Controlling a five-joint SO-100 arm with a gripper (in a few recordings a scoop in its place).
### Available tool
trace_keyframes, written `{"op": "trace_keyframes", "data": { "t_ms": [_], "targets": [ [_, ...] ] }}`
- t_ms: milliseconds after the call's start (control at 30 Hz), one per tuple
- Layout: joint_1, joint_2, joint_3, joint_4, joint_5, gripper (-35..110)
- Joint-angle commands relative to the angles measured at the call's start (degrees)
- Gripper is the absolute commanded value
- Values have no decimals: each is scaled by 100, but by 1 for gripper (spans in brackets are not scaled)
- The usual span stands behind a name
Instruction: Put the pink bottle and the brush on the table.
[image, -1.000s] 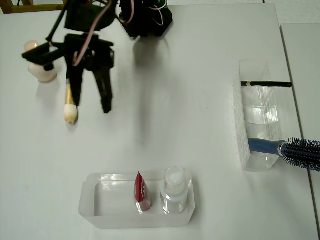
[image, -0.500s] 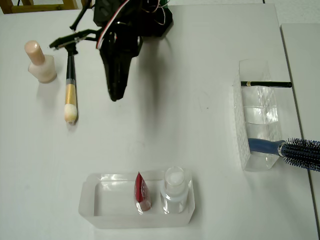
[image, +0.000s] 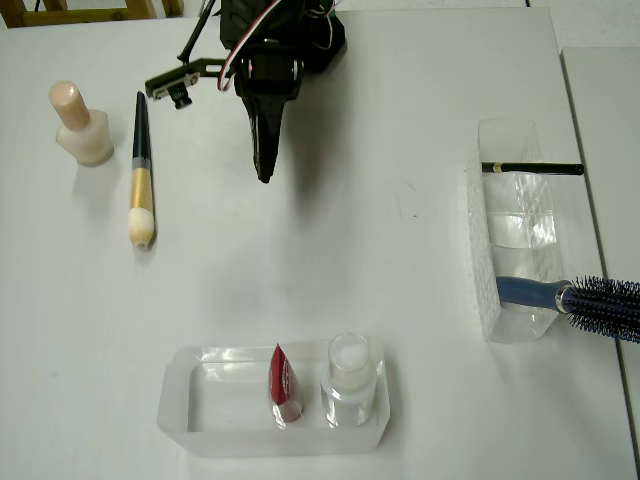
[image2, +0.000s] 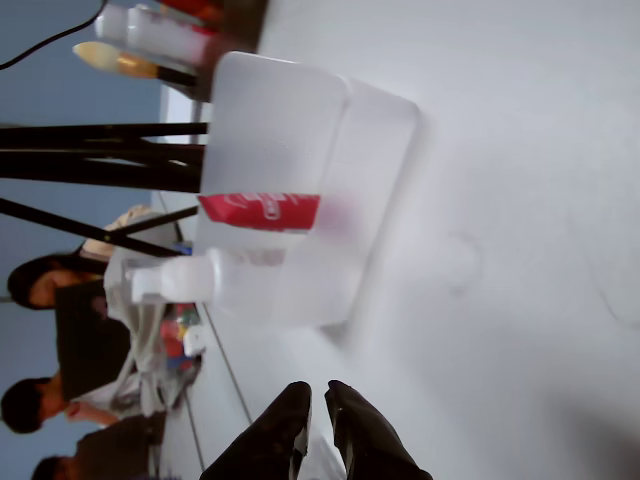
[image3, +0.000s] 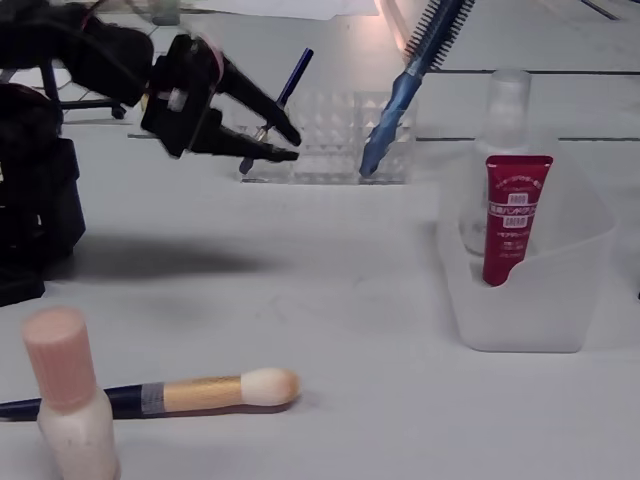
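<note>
Tabletop (image: 400, 270): white and flat, carrying all items. Landmark for positions: the frosted tray (image: 200, 415) near the bottom edge of the overhead view.

Pink bottle (image: 79, 125): stands upright on the tabletop, well up and to the left of the tray, cap uppermost. Brush (image: 141, 172): lies flat on the tabletop just right of the bottle (close beside it, whether touching cannot be told), cream bristles pointing toward the tray side. The fixed view confirms both resting on the surface, bottle (image3: 68, 410) in front of the brush (image3: 200, 392).

Tool (image: 265, 172): raised above the tabletop, well above the tray in the overhead view and right of the brush. Its dark fingers (image2: 352, 430) are fully closed together, nothing between them.

Tray contents: a red tube (image: 284, 384) and a clear white-capped bottle (image: 350, 375), both upright.
</note>
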Motion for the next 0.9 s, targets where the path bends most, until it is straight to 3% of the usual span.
{"op": "trace_keyframes", "data": {
  "t_ms": [0,300,867],
  "targets": [
    [35,659,483,132,281,0],
    [35,1951,1512,993,387,0],
    [44,2716,1670,2312,571,0]
  ]
}}
